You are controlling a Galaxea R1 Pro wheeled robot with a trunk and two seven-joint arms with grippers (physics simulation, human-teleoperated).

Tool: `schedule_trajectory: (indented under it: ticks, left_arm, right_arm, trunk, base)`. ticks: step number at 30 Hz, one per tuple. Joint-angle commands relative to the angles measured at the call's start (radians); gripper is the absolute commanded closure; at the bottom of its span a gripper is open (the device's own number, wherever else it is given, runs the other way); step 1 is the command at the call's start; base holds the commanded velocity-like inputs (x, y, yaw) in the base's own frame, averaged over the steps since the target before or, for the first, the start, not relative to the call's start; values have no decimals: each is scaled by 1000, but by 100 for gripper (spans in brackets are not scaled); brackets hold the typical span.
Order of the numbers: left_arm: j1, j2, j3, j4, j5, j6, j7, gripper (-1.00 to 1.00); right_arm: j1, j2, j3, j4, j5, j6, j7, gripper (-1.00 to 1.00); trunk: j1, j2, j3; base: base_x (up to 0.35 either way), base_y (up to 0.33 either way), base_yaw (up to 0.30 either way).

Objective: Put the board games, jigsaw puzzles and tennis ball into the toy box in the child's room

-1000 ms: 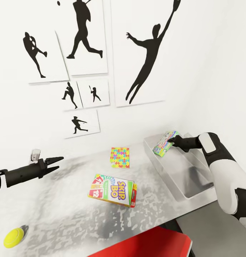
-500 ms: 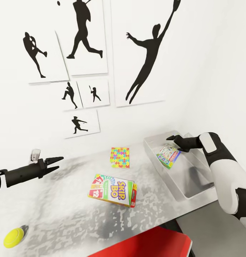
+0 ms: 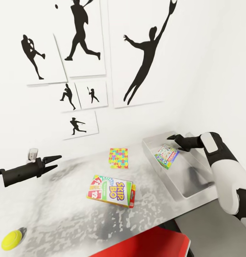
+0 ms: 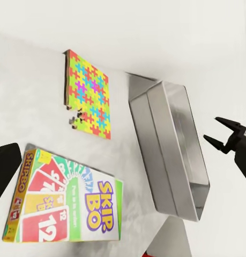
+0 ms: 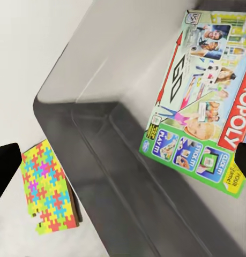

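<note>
Monopoly box (image 3: 166, 156) lies in toy box (image 3: 194, 194), just below right jaws (image 3: 174, 137), open and empty.

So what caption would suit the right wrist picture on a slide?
Monopoly box lying in the grey bin, jigsaw sheet on the table outside.

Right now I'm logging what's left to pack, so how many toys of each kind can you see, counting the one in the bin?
Board games: 2, the Skip-Bo box on the table and the Monopoly box inside the toy box.
Jigsaw puzzles: 1, on the table.
Tennis balls: 1, on the table.
Total: 4 toys.
</note>
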Motion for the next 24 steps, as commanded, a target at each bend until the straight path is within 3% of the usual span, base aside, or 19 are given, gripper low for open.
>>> schedule_trajectory:
  ticks: [1, 8, 12, 16, 19, 20, 24]
  left_arm:
    - [-1, 0, 3, 0, -9, 4, -10, -100]
    - [-1, 1, 14, 0, -9, 5, -10, -100]
    - [-1, 1, 18, 0, -8, 5, -11, -100]
    - [0, 5, 19, 0, -7, 5, -11, -100]
    - [2, 12, 19, 0, -8, 6, -12, -100]
    - [3, 15, 20, 0, -8, 6, -12, -100]
    - [10, 36, 20, 0, -8, 6, -32, -100]
  right_arm:
    - [2, -1, -2, -10, -7, 8, -1, -100]
    - [37, -2, -1, -144, -31, 67, 71, -100]
    - [117, -3, -1, -320, -75, 80, 126, -100]
    - [199, -6, 0, -443, -183, 80, 138, -100]
    - [282, -7, 1, -524, -304, 80, 142, -100]
    - [300, -7, 1, -542, -326, 80, 143, -100]
    - [456, -6, 8, -710, -441, 80, 147, -100]
  trunk:
    - [1, -2, 0]
    - [1, -2, 10]
    - [1, -2, 16]
    - [1, -2, 22]
    - [1, -2, 27]
    - [1, -2, 28]
    - [1, -2, 35]
  base:
    - [0, 0, -105]
    - [-1, 0, -109]
    - [-88, 0, -111]
    - [-239, 0, -112]
    - [-220, 0, -110]
    - [-129, 0, -100]
    - [-54, 0, -65]
